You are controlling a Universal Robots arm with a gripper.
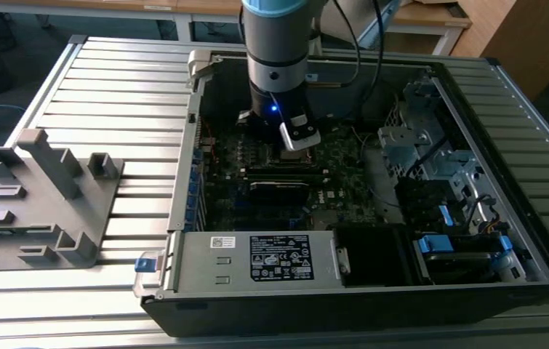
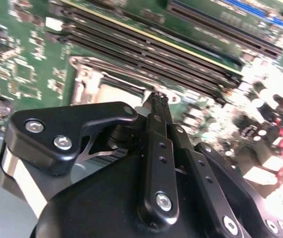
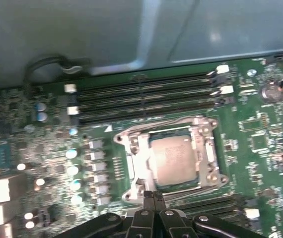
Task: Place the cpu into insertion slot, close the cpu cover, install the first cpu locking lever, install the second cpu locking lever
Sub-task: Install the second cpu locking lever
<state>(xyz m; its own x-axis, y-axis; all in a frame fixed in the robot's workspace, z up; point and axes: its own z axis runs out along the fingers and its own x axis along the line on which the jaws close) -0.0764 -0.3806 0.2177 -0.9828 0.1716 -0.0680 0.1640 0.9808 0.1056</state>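
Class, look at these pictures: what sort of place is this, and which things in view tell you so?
Probably a robotics lab or test bench for computer assembly. An open computer case lies on a slatted metal table, the robot arm's end effector sits by the cpu, and a grey fixture stands alongside.

Matt grey metal cpu (image 3: 174, 159); glossy black gripper (image 2: 157, 101).

Dull grey cpu (image 3: 174, 157), silver cpu cover (image 3: 207, 148), green motherboard (image 3: 260, 148)

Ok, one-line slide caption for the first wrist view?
Shut pincer poised at the edge of the insertion slot, cpu seated under the closed cpu cover.
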